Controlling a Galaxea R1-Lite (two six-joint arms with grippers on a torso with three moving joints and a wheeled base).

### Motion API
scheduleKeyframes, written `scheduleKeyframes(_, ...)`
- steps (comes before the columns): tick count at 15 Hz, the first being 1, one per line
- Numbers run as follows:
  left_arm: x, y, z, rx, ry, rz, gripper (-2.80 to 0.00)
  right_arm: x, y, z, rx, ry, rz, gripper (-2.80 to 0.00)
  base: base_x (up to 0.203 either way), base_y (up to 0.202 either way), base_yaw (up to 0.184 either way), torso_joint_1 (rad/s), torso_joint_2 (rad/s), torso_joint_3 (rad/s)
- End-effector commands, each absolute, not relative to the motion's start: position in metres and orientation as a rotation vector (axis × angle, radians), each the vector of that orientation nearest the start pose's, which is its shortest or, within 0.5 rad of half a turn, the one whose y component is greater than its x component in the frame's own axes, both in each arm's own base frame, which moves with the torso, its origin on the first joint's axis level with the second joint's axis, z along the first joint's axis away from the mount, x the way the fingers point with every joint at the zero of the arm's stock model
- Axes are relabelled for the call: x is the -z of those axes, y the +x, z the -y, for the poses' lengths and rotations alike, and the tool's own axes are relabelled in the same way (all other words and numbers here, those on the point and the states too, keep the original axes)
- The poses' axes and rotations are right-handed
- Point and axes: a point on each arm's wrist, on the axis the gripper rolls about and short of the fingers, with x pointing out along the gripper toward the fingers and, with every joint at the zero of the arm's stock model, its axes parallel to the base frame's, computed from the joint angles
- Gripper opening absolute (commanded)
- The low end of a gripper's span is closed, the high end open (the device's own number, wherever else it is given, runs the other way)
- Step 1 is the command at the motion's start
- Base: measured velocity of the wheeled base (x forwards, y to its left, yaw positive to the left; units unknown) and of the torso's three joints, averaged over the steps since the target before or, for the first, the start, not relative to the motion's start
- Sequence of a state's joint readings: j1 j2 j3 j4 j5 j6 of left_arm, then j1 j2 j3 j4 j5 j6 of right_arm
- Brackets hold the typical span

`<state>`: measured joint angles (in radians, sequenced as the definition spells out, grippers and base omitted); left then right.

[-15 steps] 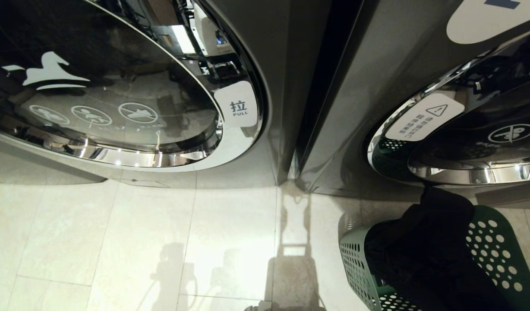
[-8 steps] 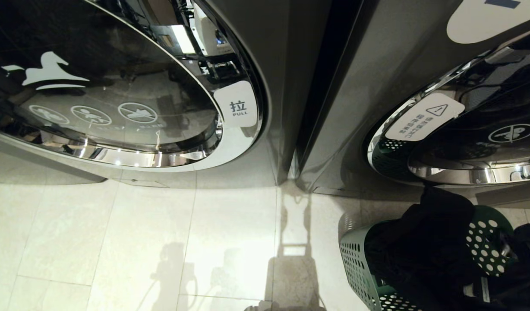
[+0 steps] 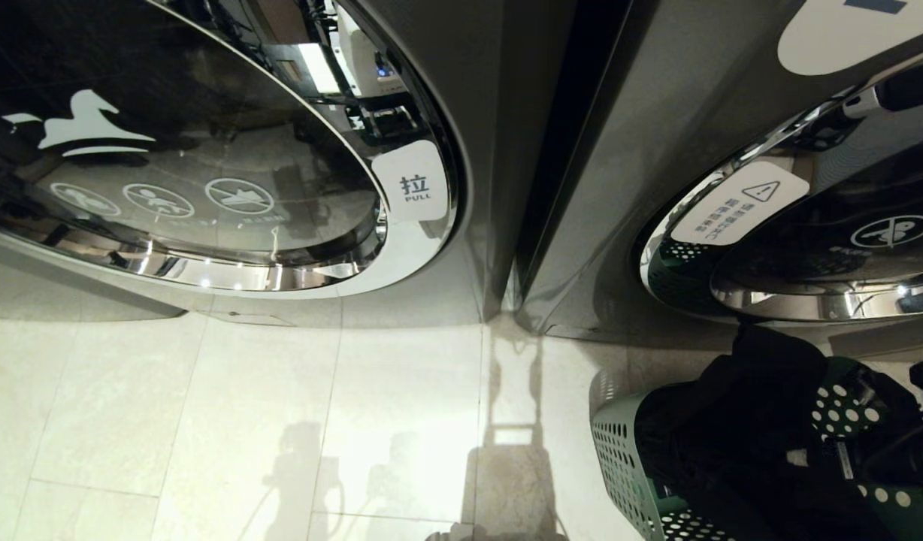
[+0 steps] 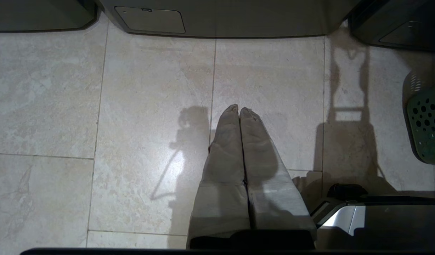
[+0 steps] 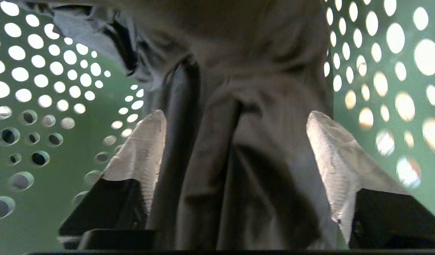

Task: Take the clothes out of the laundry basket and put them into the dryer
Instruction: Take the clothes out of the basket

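A green perforated laundry basket [image 3: 619, 466] stands on the floor at the lower right, heaped with dark clothes [image 3: 724, 428]. My right arm [image 3: 905, 443] reaches in over the basket's right side. In the right wrist view my right gripper [image 5: 236, 114] is open inside the basket [image 5: 44, 159], and a hanging fold of dark cloth [image 5: 238, 53] lies between its spread fingers. My left gripper [image 4: 238, 108] is shut and empty above the floor tiles, left of the basket [image 4: 428, 127]. Two front-loading machines stand behind; I cannot tell which is the dryer.
The left machine's round glass door [image 3: 206, 188] carries a PULL label [image 3: 415, 188]. The right machine's door [image 3: 822, 248] sits directly behind the basket. Pale floor tiles [image 3: 281, 421] stretch out left of the basket.
My right arm has come into the head view from the right and moved in over the basket's right wall, covering part of it. The basket, clothes and left gripper have stayed put.
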<state>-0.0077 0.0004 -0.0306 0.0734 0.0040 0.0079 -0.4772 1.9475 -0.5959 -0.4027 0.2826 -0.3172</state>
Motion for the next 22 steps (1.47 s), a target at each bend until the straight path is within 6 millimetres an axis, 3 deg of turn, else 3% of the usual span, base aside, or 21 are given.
scheduleKeyframes(1, -0.076, -0.025, 0.0, 0.003, 0.009, -0.043, -2.8, -0.025, 0.26, 0.131, 0.024, 0.072, -0.92, 0.0, 0.0, 0.0, 0.0, 0.0, 0.0, 0.0)
scheduleKeyframes(7, -0.076, -0.025, 0.0, 0.003, 0.008, -0.043, -2.8, 0.001, 0.276, 0.145, -0.045, 0.07, -0.814, 0.0, 0.0, 0.0, 0.0, 0.0, 0.0, 0.0)
scheduleKeyframes(19, -0.076, -0.025, 0.0, 0.003, 0.008, -0.043, -2.8, 0.037, 0.301, 0.157, -0.106, 0.112, -0.822, 0.0, 0.0, 0.0, 0.0, 0.0, 0.0, 0.0)
scheduleKeyframes(20, -0.076, -0.025, 0.0, 0.003, 0.008, -0.043, -2.8, 0.038, 0.302, 0.157, -0.107, 0.112, -0.822, -2.8, 0.0, 0.0, 0.0, 0.0, 0.0, 0.0)
scheduleKeyframes(22, -0.076, -0.025, 0.0, 0.003, 0.008, -0.043, -2.8, 0.038, 0.303, 0.156, -0.109, 0.11, -0.821, -2.8, 0.0, 0.0, 0.0, 0.0, 0.0, 0.0)
